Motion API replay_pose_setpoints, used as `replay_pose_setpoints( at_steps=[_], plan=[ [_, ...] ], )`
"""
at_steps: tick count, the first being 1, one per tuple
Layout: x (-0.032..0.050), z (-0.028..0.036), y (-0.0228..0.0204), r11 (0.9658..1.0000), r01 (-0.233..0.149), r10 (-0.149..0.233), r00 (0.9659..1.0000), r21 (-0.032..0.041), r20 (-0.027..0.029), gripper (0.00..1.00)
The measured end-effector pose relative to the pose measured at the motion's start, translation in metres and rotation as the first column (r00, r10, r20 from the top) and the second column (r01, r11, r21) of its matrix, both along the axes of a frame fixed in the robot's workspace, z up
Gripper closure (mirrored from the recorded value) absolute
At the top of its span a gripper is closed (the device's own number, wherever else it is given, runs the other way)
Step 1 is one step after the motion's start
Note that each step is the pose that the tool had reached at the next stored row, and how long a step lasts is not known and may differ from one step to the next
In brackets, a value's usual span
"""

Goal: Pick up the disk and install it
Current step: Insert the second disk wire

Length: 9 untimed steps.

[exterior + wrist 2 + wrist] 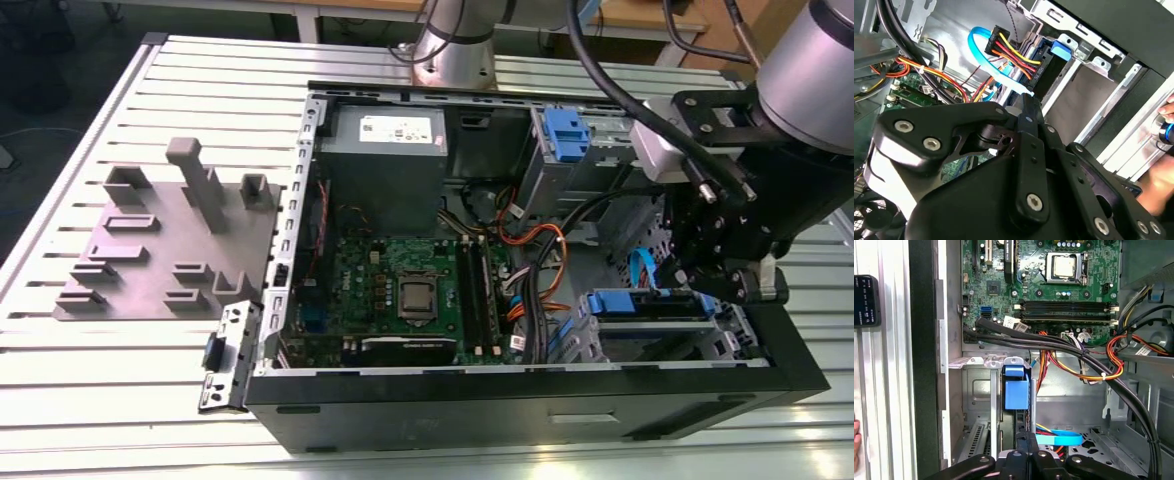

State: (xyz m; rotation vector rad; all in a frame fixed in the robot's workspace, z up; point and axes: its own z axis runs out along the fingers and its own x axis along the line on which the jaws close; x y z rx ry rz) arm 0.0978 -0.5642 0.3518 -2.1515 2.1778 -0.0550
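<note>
The gripper hangs inside the open case, at the 3 o'clock side of the exterior view, directly over the drive cage. In the second wrist view its fingers stand pressed together, the blue cable between them, the tips just beside the cable connector. The disk sits in the cage, its blue carrier frame facing up, just at 7 o'clock of the gripper. In the first wrist view the blue frame lies at 12 o'clock of the finger bases. The motherboard fills the case's middle; orange and blue cables run between it and the cage. A grey fixture lies on the table at 9 o'clock.
</note>
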Motion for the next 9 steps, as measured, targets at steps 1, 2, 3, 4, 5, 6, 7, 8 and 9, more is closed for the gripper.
replay_pose_setpoints(
  at_steps=[1, 2, 3, 4, 5, 6, 7, 8, 9],
  plan=[
    [0.0000, 0.0000, 0.0000, 1.0000, 0.000, 0.000, 1.0000, 0.0000, 0.0000, 0.89],
    [0.0000, 0.0000, 0.0000, 1.0000, 0.000, 0.000, 1.0000, 0.0000, -0.0001, 0.89],
    [0.0000, 0.0000, 0.0000, 1.0000, 0.000, 0.000, 1.0000, 0.0000, 0.0000, 0.89],
    [0.0000, 0.0000, 0.0000, 1.0000, 0.000, 0.000, 1.0000, 0.0000, 0.0000, 0.89],
    [0.0000, 0.0000, 0.0000, 1.0000, 0.000, 0.000, 1.0000, 0.0000, -0.0001, 0.89],
    [0.0000, 0.0000, 0.0000, 1.0000, 0.000, 0.000, 1.0000, 0.0000, -0.0001, 0.89],
    [0.0000, 0.0000, 0.0000, 1.0000, 0.000, 0.000, 1.0000, 0.0000, -0.0002, 0.89],
    [0.0000, 0.0000, 0.0000, 1.0000, 0.000, 0.000, 1.0000, 0.0001, -0.0002, 0.89],
    [0.0000, 0.0000, 0.0000, 1.0000, 0.000, 0.000, 1.0000, 0.0000, -0.0002, 0.89]
  ],
)
